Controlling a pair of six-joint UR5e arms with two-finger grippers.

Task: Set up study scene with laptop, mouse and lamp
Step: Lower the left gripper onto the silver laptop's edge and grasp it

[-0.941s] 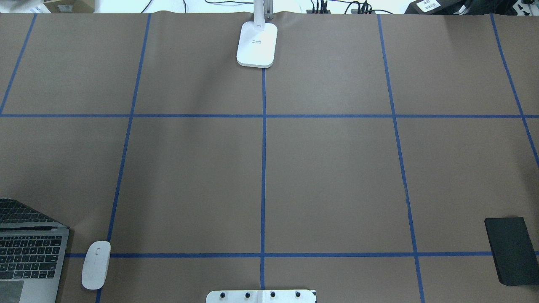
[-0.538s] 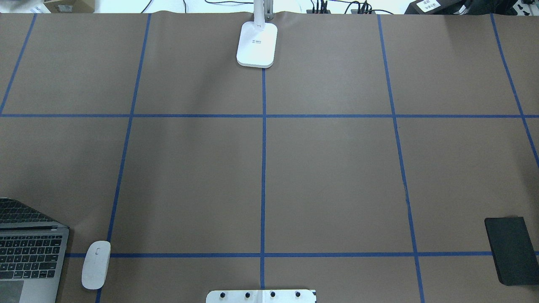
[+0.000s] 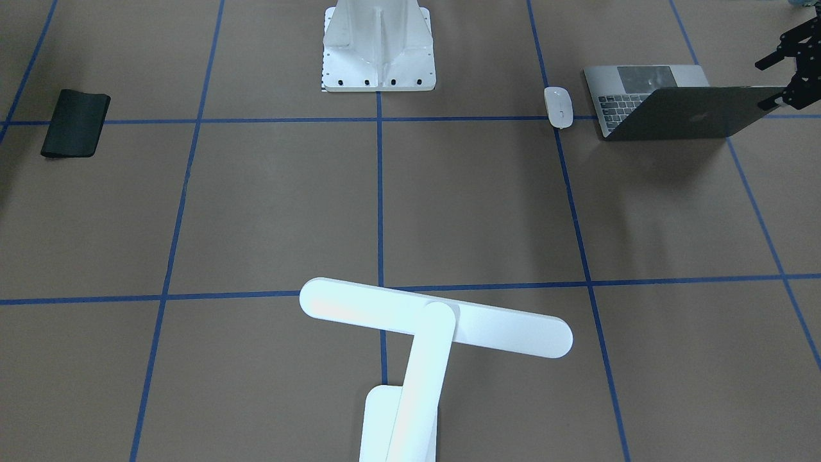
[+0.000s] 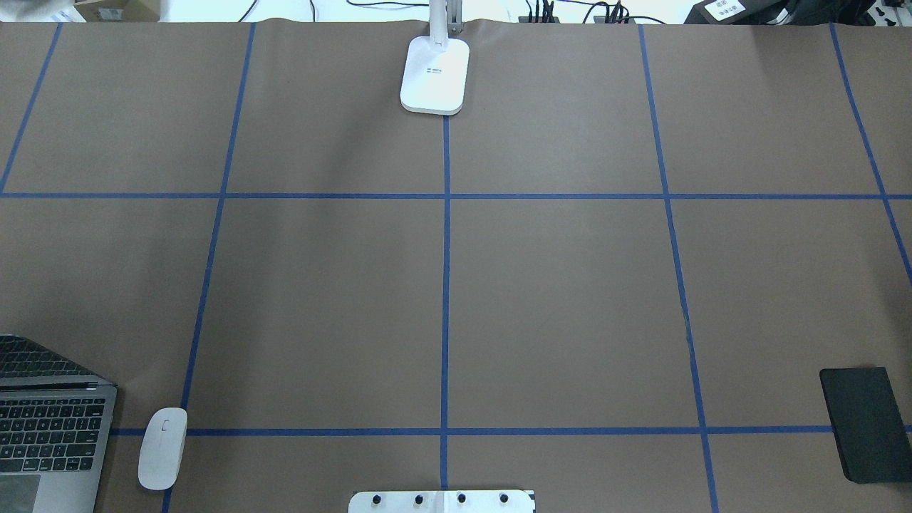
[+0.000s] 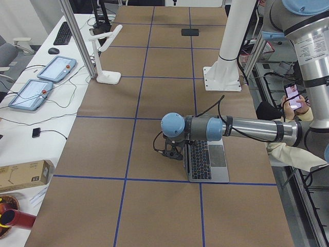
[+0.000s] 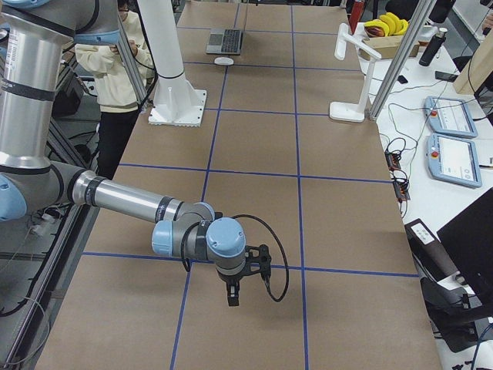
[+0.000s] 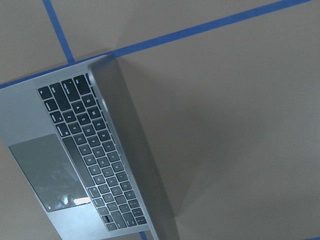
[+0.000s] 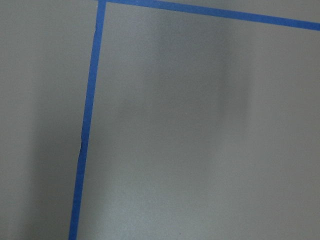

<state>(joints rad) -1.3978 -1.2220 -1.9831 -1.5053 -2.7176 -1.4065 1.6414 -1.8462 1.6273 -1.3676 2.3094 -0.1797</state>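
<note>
Laptop (image 3: 673,109) lid part-open, at bench (image 4: 570,285) corner near robot's left. Mouse (image 4: 162,449) just beside it, apart. Lamp (image 4: 434,75) at far edge, centre. Left gripper (image 3: 773,83) at lid corner, right gripper (image 6: 233,297) over bench; jaw spread of both: fully open.

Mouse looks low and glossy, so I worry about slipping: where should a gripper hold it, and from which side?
Take the mouse across its narrow middle, closing on its two long sides, coming straight down. It lies flat, a low oval pointing roughly away from the robot, so probably only those sides offer hold. The laptop sits close beside it, leaving less room on that side.
</note>
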